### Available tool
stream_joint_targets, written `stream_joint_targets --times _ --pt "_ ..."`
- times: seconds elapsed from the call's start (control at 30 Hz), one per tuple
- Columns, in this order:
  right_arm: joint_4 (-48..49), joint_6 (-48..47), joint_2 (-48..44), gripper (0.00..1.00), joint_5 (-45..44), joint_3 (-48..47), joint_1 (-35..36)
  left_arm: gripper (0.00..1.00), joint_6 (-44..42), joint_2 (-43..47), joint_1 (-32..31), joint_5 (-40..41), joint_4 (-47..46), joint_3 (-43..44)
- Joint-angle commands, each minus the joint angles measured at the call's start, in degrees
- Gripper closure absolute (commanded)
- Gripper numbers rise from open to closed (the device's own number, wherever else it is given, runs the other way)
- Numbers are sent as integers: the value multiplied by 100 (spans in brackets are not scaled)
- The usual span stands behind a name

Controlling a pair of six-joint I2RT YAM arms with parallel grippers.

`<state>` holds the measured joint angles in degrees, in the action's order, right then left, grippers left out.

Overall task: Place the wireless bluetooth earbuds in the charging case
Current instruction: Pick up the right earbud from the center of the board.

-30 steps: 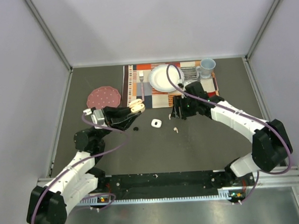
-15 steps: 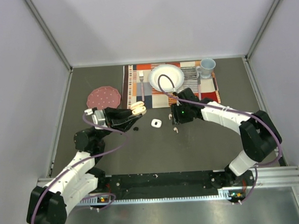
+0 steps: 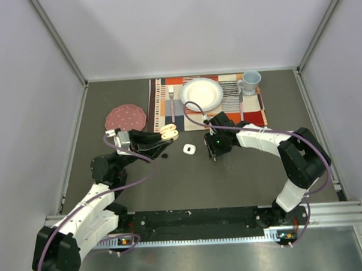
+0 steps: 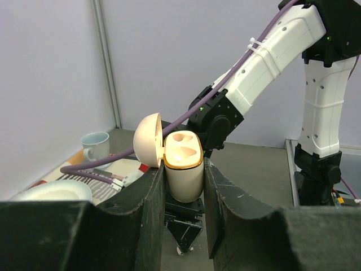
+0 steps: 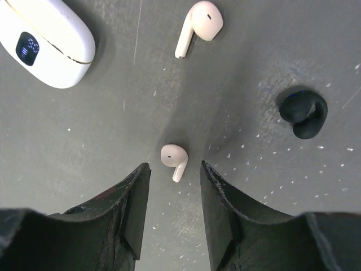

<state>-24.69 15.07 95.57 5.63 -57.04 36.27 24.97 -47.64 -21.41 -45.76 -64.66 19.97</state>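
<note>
My left gripper [image 4: 183, 176] is shut on a cream charging case [image 4: 184, 169], held upright off the table with its lid open and both wells empty; from above the case [image 3: 168, 133] shows at the left gripper [image 3: 163, 137]. My right gripper [image 5: 175, 168] points down at the table at a tilt, open, its fingers on either side of a pale pink earbud [image 5: 174, 161] without touching it. A second pale pink earbud [image 5: 198, 25] lies farther ahead, and a black earbud [image 5: 303, 114] to the right. From above the right gripper [image 3: 213, 150] hides the bud under it.
A closed white case [image 5: 48, 42] lies on the table, seen from above [image 3: 189, 149] between the grippers, with a black bud [image 3: 164, 155] near it. Behind are a striped placemat [image 3: 255, 111] with plate [image 3: 201, 92], fork [image 3: 172, 106] and mug [image 3: 251, 80], and a red spotted disc [image 3: 125, 119].
My right gripper has come nearer, down over the pale pink earbud, and its jaws have narrowed. The left gripper, with the case, shifted slightly.
</note>
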Motion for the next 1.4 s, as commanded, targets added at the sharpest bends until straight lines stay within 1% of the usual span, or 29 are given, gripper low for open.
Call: stream_joint_targets --times 0.0,0.33,0.73,0.8,1.0,1.23,1.3,1.37 --pt "210 -136 49 59 9 -150 82 100 -98 88 23 -83 24 253" --pt "254 -364 234 59 -44 -282 82 100 -142 9 23 -82 156 368" --pt "342 -321 304 59 44 -273 91 100 -212 26 23 -153 252 368" --pt "342 -338 287 61 61 -256 91 100 -212 26 23 -162 305 368" --pt "333 -417 296 62 114 -238 91 100 -186 -35 23 -170 305 394" --pt "333 -435 366 65 149 -264 82 100 -159 -18 23 -197 340 412" --pt "333 -426 383 68 167 -290 82 100 -159 0 23 -205 367 412" --pt "342 -435 392 68 175 -291 82 100 -168 9 23 -188 402 403"
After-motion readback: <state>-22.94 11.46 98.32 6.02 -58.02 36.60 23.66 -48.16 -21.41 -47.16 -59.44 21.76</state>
